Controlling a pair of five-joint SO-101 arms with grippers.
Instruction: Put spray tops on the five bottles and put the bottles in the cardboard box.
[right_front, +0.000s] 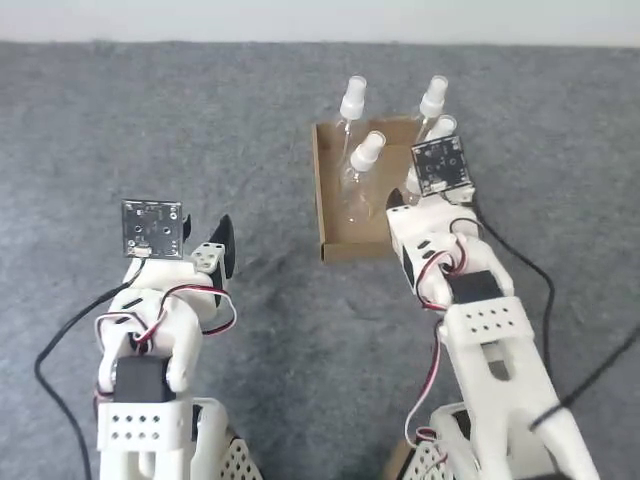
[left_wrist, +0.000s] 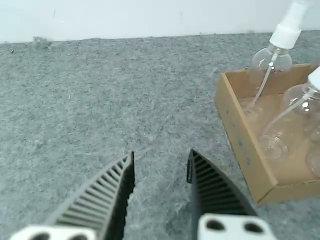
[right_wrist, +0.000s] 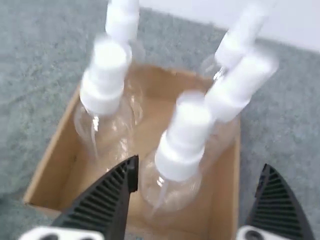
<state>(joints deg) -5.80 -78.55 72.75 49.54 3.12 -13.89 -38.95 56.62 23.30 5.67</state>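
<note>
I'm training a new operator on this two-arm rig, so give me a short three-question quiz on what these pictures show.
1. True or false: the left gripper is gripping something.
2. The open right gripper hangs above which? A a cardboard box; B a metal tray; C a plastic basket.
3. How many white spray tops can be counted in the right wrist view?
Key: 1 false, it is open and empty; 2 A; 3 five.
</note>
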